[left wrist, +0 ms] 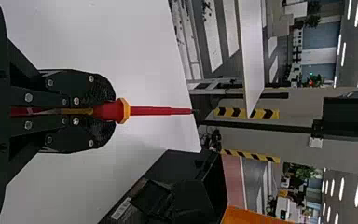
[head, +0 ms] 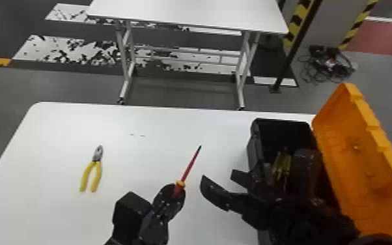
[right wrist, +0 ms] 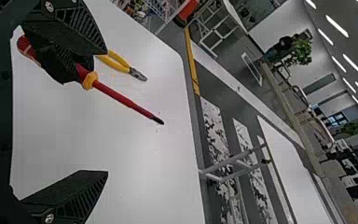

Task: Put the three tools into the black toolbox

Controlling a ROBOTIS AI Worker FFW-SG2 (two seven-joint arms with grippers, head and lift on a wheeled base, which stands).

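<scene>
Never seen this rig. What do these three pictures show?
A two-armed robot, each arm ending in a two-fingered hand. The head view looks forward and down over a white table; the other two come from cameras on its wrists, turned sideways. On the table lie yellow-handled pliers and, to the robot's right, stands a black toolbox, its orange lid open, something yellowish inside. The left hand grips a red screwdriver; the right hand is open and empty.

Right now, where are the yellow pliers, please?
In the head view, the yellow pliers lie on the white table's left part, left of the red screwdriver in the jaws of the left gripper.
</scene>
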